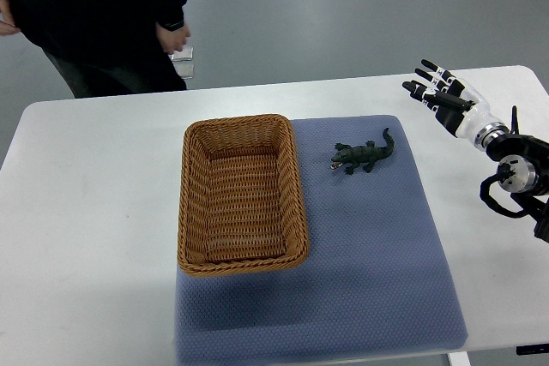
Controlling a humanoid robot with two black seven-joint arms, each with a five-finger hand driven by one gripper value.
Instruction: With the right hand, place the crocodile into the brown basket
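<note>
Right hand (442,92): upper right of the frame, over the white table (86,212), fingers spread and holding nothing.
Crocodile (364,156): lying on the blue mat (377,263) right of centre, well apart from the hand, snout toward the basket.
Brown basket (243,195): centre-left, on the mat's left edge, nothing inside it.
Person (103,15): dark clothes, upper left, beyond the table.

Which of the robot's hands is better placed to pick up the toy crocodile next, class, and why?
The right hand. It hovers open over the table's right side, beside the crocodile on the blue mat. No left arm is in view, and the brown basket lies left of the toy.
</note>
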